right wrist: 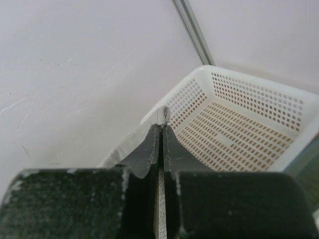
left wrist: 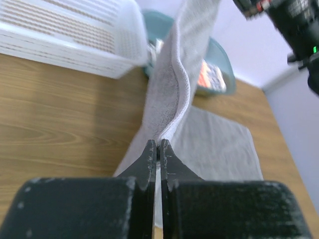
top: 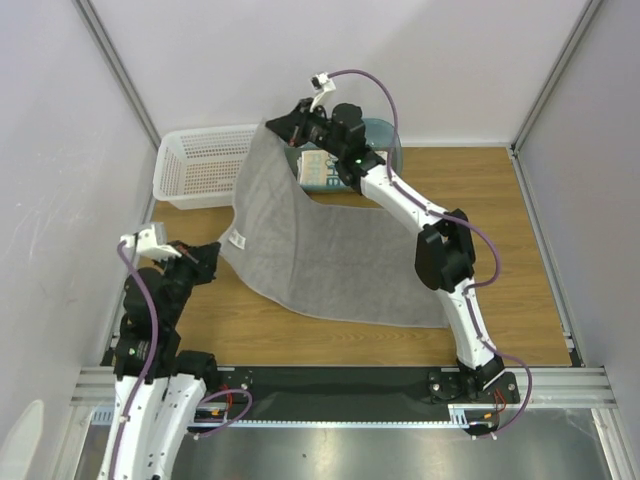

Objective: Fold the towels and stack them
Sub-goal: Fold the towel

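Observation:
A large plain grey towel [top: 330,250] is held up between both grippers, and its lower right part lies on the wooden table. My left gripper [top: 218,256] is shut on its near left edge, beside a small label; in the left wrist view the cloth [left wrist: 172,84] rises from the closed fingertips [left wrist: 158,144]. My right gripper [top: 271,125] is shut on the far upper corner, high above the table, and a bit of grey cloth [right wrist: 163,114] pokes out past its tips [right wrist: 162,125]. A white towel with printed letters [top: 318,170] lies folded at the teal tub [top: 388,138], partly hidden by the grey towel.
A white lattice basket [top: 198,165] stands at the back left against the wall, right behind the raised corner [right wrist: 239,124]. The teal tub [left wrist: 225,59] is at the back centre. Walls enclose the table on three sides. The right arm [top: 440,255] crosses above the table's right half.

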